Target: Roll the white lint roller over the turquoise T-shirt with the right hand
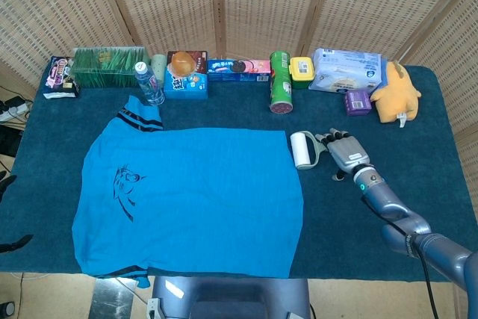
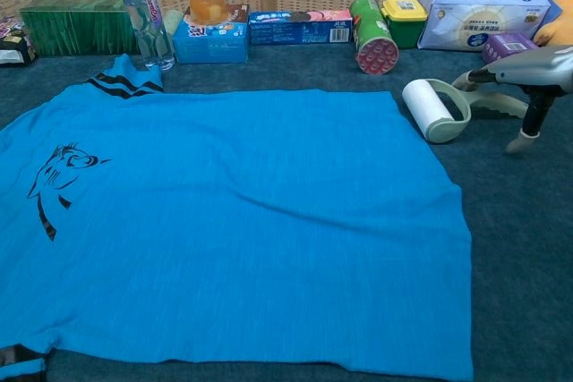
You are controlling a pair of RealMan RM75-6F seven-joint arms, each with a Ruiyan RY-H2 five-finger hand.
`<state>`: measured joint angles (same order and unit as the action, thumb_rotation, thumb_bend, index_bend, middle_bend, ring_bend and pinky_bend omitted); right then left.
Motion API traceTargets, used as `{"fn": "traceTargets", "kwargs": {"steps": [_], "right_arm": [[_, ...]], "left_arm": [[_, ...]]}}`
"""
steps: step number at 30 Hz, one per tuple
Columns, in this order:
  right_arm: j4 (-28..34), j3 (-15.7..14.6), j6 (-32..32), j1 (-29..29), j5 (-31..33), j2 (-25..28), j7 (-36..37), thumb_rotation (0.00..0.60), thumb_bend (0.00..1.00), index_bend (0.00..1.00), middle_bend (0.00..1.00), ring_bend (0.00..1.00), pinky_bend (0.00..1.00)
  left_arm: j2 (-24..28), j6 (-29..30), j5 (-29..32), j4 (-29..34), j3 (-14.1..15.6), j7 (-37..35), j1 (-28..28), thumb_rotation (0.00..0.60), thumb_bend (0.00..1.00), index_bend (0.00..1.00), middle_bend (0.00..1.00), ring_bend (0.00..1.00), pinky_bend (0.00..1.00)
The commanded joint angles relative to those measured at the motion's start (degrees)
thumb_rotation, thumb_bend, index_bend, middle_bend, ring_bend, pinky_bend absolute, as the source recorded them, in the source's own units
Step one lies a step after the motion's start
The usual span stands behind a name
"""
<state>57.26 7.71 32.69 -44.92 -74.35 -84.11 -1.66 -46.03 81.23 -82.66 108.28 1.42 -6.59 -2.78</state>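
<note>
The turquoise T-shirt (image 1: 194, 199) lies flat on the dark blue table, filling most of the chest view (image 2: 233, 221). The white lint roller (image 1: 302, 149) lies just off the shirt's far right corner, its pale green handle (image 2: 494, 105) pointing right. My right hand (image 1: 342, 153) is down at that handle with fingers stretched out above it and the thumb hanging down beside it (image 2: 528, 73); it holds nothing. Of my left hand (image 1: 13, 243) only dark slivers show at the left edge of the head view, off the table.
A row of goods lines the back edge: a green box (image 1: 108, 66), a water bottle (image 1: 149, 84), snack boxes, a green can (image 1: 280, 81), a wipes pack (image 1: 345, 69), a purple box (image 2: 508, 49) and a yellow plush (image 1: 396, 91) near my right hand.
</note>
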Motion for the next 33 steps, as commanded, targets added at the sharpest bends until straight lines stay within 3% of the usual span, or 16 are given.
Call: {"fn": "traceTargets", "kwargs": {"steps": [1,13,23,28,33], "right_arm": [[-0.5,-0.2,0.1,-0.3,-0.1,-0.6,0.1,0.6,0.03,0.11,0.26,0.07,0.13],[-4.3,-0.6,1.3,-0.7,0.1,-4.0,0.7,0.6,0.08,0.38,0.38,0.12,0.19],[-6.2,-0.6,3.0,-0.5,-0.4,-5.4,2.0,0.6,0.24,0.46,0.44,0.15,0.22],[-6.1,-0.8,4.3,-0.5,-1.0,-5.0,1.6,0.6,0.27,0.48,0.48,0.27,0.31],[-6.1,-1.0,4.5,-0.3,-1.0,-4.9,1.6,0.6,0.3,0.5,0.51,0.31,0.35]], "left_arm": [[0.3,-0.1,0.3,-0.2,-0.2,-0.4,0.0,0.6,0.09,0.0,0.0,0.0,0.02],[0.8,-0.3,1.4,-0.7,-0.4,-1.8,0.5,0.6,0.09,0.0,0.0,0.0,0.02],[0.7,-0.2,1.4,-1.0,-0.5,-2.3,0.8,0.6,0.09,0.0,0.0,0.0,0.02],[0.6,-0.6,1.2,-0.9,-0.7,-2.3,0.5,0.6,0.09,0.0,0.0,0.0,0.02],[0.9,-0.8,1.1,-0.6,-0.9,-2.2,0.3,0.6,0.09,0.0,0.0,0.0,0.02]]}}
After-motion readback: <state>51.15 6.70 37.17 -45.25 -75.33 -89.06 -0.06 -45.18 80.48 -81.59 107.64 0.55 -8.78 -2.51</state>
